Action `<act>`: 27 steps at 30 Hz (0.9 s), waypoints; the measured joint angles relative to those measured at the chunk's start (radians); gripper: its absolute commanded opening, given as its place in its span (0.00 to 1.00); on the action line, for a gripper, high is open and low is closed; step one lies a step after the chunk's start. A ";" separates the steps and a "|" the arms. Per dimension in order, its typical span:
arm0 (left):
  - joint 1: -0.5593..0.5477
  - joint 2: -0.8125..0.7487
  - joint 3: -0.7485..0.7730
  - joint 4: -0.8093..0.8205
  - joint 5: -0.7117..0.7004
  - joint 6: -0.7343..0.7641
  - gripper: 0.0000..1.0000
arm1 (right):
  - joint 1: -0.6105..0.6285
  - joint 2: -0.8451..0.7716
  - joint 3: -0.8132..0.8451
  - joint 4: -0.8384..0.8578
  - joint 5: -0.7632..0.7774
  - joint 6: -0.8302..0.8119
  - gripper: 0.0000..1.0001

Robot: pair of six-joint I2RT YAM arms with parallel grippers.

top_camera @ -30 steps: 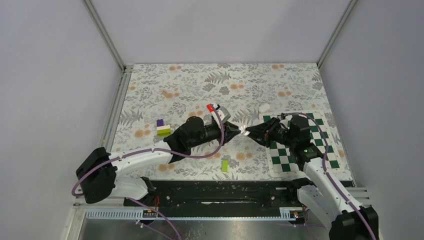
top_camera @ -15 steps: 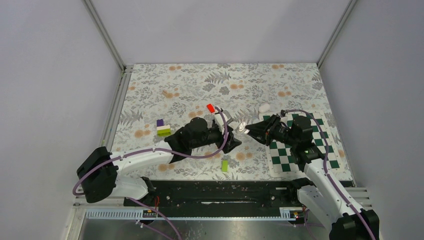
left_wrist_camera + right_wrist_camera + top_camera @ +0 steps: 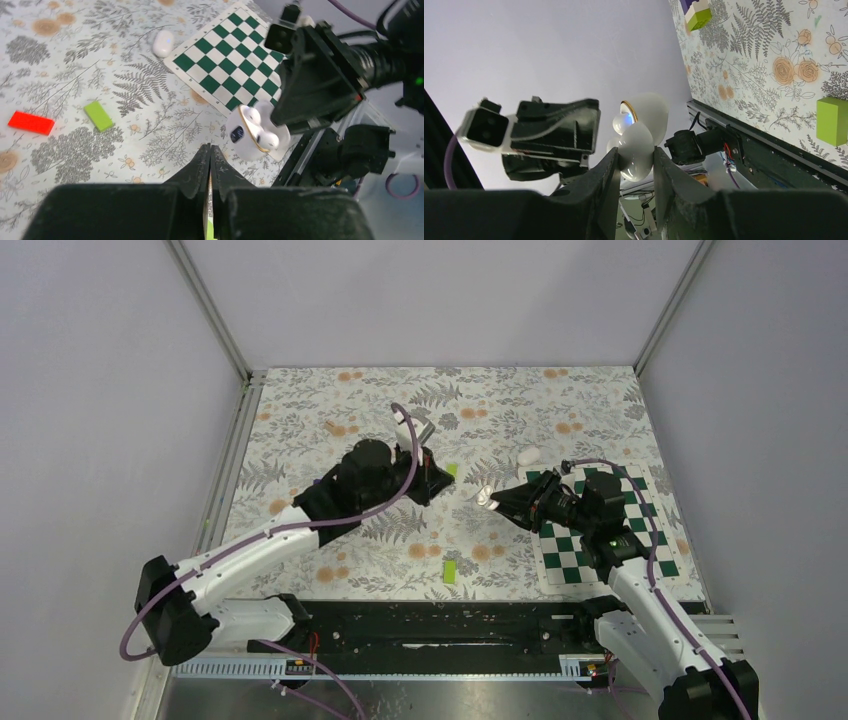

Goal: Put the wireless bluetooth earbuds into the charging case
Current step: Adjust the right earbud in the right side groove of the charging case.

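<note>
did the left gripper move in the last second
Yes. The left gripper has backed away from the checkered mat, going leftward and upward in the top view.

Left pincer [image 3: 209, 156] withdrew, now closed

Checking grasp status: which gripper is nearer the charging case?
Right. The right gripper clamps the charging case itself; the left gripper, shut, is apart from it, to its left.
</note>
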 measured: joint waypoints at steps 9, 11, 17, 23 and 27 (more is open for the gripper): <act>0.029 0.096 0.092 -0.117 0.094 -0.087 0.00 | 0.000 -0.011 0.009 -0.046 0.000 -0.025 0.00; 0.023 0.113 0.092 -0.126 0.127 -0.086 0.00 | 0.000 -0.011 0.009 -0.053 0.000 -0.029 0.00; 0.003 0.119 0.091 -0.124 0.174 -0.087 0.00 | 0.000 -0.012 0.013 -0.065 0.000 -0.041 0.00; -0.002 0.119 0.091 -0.112 0.194 -0.087 0.00 | 0.000 -0.012 0.014 -0.082 0.000 -0.044 0.00; -0.010 0.119 0.091 -0.112 0.201 -0.087 0.00 | 0.000 -0.012 0.014 -0.084 0.000 -0.047 0.00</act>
